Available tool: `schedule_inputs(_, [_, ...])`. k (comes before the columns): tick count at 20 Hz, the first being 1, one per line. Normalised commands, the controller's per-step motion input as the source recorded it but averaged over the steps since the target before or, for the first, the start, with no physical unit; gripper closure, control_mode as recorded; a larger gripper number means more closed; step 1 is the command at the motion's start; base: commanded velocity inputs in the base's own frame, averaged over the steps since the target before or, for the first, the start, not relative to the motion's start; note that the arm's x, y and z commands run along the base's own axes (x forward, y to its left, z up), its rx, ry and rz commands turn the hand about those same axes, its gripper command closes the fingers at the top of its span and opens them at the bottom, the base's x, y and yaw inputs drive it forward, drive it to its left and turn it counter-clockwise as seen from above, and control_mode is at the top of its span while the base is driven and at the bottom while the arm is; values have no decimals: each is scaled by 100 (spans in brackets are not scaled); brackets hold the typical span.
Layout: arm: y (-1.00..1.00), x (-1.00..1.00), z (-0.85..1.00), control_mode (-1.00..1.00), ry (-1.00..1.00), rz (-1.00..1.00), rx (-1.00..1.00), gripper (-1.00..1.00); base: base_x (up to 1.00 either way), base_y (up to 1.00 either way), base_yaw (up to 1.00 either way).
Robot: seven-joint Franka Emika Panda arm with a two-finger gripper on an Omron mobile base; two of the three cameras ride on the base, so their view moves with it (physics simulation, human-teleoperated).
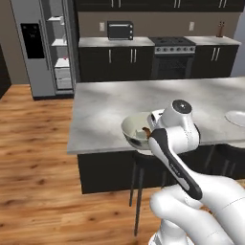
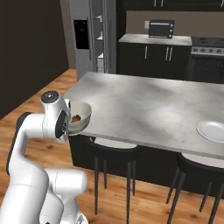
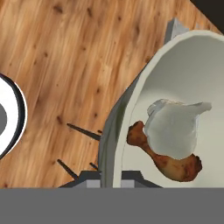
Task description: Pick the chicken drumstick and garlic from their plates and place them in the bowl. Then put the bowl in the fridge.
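- Gripper (image 3: 107, 177) clamped on the near rim of the bowl (image 3: 131, 100), jaws nearly closed.
- Arm folded, wrist bent level with the island counter (image 1: 110, 105); bowl held off the counter's near edge, above wood floor (image 3: 65, 65).
- Bowl holds the chicken drumstick (image 3: 164, 159) and garlic (image 3: 173, 129), touching.
- One plate (image 2: 213, 130) on the counter, well apart.
- Fridge (image 1: 45, 45) stands beyond, door open.
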Motion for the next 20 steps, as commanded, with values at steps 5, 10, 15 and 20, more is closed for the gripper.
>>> schedule_inputs(5, [0,0,0,100,0,0,0,100,17,94,0])
schedule_inputs(10, [0,0,0,100,0,0,0,100,31,91,-2])
schedule_inputs(15, [0,0,0,100,0,0,0,100,38,83,-8])
schedule_inputs(20, [0,0,0,100,0,0,0,100,47,70,-19])
